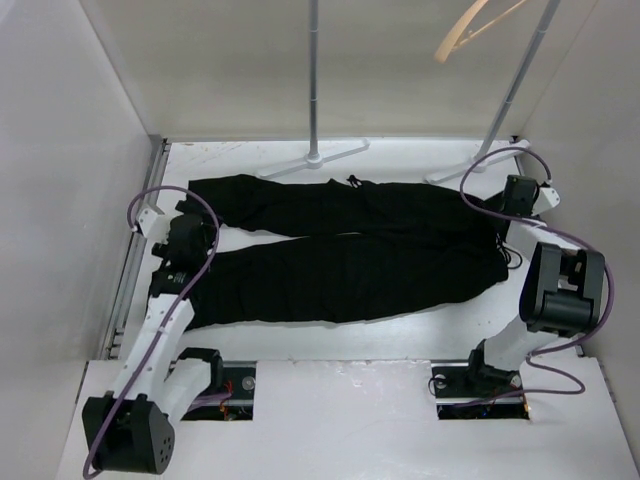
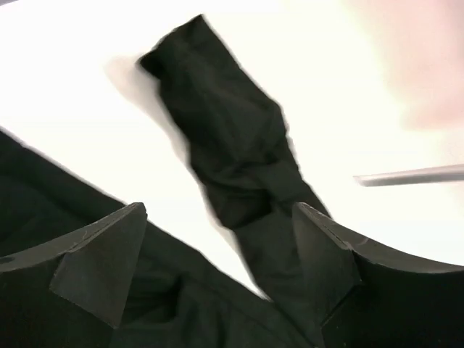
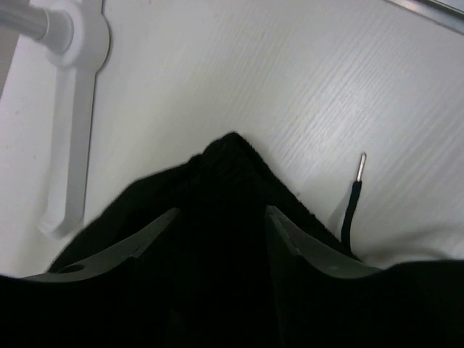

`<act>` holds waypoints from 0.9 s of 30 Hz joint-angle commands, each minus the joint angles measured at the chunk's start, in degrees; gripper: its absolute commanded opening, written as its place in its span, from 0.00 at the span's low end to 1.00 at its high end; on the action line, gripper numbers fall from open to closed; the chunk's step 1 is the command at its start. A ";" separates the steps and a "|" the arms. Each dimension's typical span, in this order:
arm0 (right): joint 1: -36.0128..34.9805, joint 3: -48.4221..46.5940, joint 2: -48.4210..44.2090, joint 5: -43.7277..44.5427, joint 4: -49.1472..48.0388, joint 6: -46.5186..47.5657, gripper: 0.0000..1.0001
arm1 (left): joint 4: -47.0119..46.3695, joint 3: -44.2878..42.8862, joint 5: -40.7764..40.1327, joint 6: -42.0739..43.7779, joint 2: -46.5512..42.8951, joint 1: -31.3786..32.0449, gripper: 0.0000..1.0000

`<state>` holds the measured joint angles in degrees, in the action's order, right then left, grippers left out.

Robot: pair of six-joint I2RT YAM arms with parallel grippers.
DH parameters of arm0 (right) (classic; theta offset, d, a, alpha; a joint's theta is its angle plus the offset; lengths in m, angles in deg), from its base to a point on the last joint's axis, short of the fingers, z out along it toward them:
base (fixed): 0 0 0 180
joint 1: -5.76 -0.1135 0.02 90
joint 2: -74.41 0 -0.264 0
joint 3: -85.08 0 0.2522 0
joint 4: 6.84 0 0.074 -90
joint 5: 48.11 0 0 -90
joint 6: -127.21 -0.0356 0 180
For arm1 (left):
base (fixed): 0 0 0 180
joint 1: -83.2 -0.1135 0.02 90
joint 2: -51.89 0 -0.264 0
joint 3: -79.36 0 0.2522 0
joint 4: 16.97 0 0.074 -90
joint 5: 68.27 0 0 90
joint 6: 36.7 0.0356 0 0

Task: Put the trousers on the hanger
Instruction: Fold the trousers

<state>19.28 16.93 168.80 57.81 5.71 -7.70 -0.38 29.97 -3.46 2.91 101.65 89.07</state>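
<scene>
While the trousers (image 1: 350, 250) lie flat across the middle of the white table (image 1: 400, 335), their two legs run toward the left of the top view and the waist sits at the right. The upper leg is slightly narrower and ends near the centre-left, and the lower leg reaches further left, under the left arm. A black cord (image 3: 351, 210) with a pale metal tip lies on the table just beside the waist edge.

The hanger (image 1: 470, 30) is well apart from the trousers, in the upper right of the top view. It is a curved piece of pale tan wood up by the slanted rack pole (image 1: 520, 75).

The left end effector (image 2: 217, 208) is over the leg ends with its jaws spread wide. In the blurred left wrist view, a crumpled leg end runs from upper centre down between the fingers, and more black fabric fills the lower left.

The right end effector (image 3: 220, 210) is at the waist. Black fabric peaks up between its fingers and fills the gap. I cannot tell whether the fingers are pressing it. A white rack foot (image 3: 69, 145) lies at the left of that view.
</scene>
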 commanded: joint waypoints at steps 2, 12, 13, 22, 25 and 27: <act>-3.53 3.93 -10.08 5.42 -3.53 0.52 0.69 | 2.01 1.02 2.33 -0.41 3.84 -5.46 0.78; -17.68 7.54 -20.91 7.72 -2.48 1.75 0.63 | -5.91 -16.21 5.94 -1.82 31.70 -9.69 0.69; -19.17 7.98 -21.26 7.55 -2.65 1.84 0.63 | -6.25 -16.91 5.86 -2.08 33.63 -10.22 0.69; -35.17 9.39 -19.51 4.30 -1.07 7.37 0.79 | -5.12 -25.44 9.89 -2.17 46.39 -13.82 0.14; -38.86 10.18 -15.30 2.19 -1.42 9.13 0.80 | -5.46 -24.05 11.13 -3.39 42.47 -15.67 0.03; -39.66 10.18 -11.53 1.92 -1.60 9.05 0.77 | -5.91 -22.29 8.77 -2.96 36.23 -15.58 0.03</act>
<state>-19.47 25.43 153.30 61.09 4.90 -0.53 -4.64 7.21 6.75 0.46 147.20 74.17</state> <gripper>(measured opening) 0.779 0.038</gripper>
